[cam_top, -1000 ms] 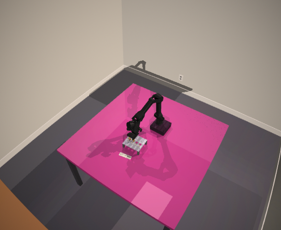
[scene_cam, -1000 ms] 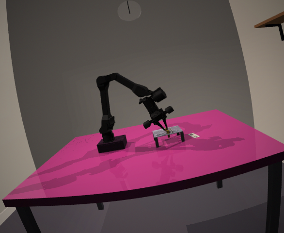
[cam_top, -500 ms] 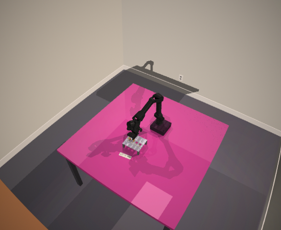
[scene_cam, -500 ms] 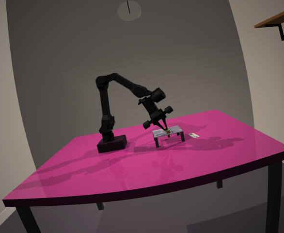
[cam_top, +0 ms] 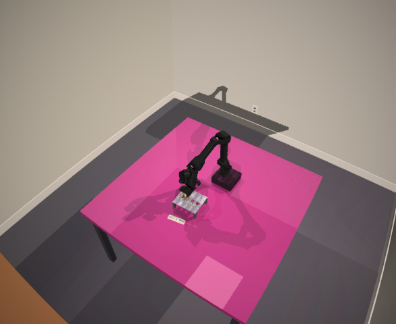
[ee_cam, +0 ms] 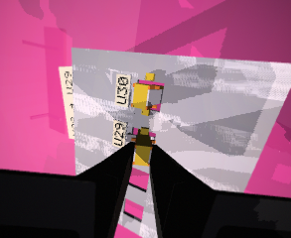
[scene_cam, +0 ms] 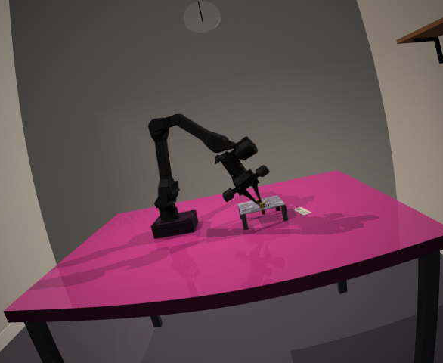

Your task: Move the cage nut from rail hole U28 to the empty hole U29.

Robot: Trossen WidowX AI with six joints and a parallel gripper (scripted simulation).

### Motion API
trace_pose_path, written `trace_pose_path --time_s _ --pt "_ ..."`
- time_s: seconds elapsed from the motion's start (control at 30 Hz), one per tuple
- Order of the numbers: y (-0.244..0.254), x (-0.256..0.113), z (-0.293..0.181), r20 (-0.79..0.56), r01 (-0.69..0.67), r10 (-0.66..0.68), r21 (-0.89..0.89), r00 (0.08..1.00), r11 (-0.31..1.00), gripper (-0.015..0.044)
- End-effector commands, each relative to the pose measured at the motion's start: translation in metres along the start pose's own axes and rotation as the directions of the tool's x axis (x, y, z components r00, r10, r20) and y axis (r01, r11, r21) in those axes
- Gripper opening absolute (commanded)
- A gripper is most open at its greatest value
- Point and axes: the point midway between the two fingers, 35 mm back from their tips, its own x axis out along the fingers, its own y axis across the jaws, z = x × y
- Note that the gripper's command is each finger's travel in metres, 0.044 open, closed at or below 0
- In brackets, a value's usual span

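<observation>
Cage nut (ee_cam: 142, 155) (scene_cam: 261, 204) gripped at U29 by gripper (cam_top: 186, 195) (scene_cam: 259, 202) (ee_cam: 144, 147); arm (cam_top: 205, 153) (scene_cam: 198, 128) arched, wrist slanting down.

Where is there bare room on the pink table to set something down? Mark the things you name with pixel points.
Widest: the stretch of table (cam_top: 278, 205) (scene_cam: 135, 265) between the arm's base (cam_top: 228, 183) (scene_cam: 175, 228) and the corner nearest the wall shelf's opposite side. Crowded: the rail plate (cam_top: 201, 197) (scene_cam: 247, 207) (ee_cam: 210, 124), with the fingers (cam_top: 186, 194) (scene_cam: 259, 202) shut on one nut (ee_cam: 142, 157) beside U29, another nut (ee_cam: 140, 94) at U30.
</observation>
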Motion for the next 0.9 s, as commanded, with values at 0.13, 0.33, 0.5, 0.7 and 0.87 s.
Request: trace_pose_path --time_s 0.13,0.33,0.5,0.7,0.87 --pt "-0.0010 0.0002 -0.0005 -0.003 -0.005 0.005 -0.005 1.000 1.000 0.0036" --pt "-0.0019 0.0001 -0.0005 -0.003 -0.014 0.014 -0.005 1.000 1.000 0.0036" --pt "-0.0026 0.0001 -0.0005 -0.004 -0.021 0.021 -0.005 1.000 1.000 0.0036" --pt "-0.0029 0.0001 -0.0005 -0.004 -0.023 0.023 -0.005 1.000 1.000 0.0036" --pt "-0.0034 0.0001 -0.0005 -0.004 -0.029 0.029 -0.005 1.000 1.000 0.0036"
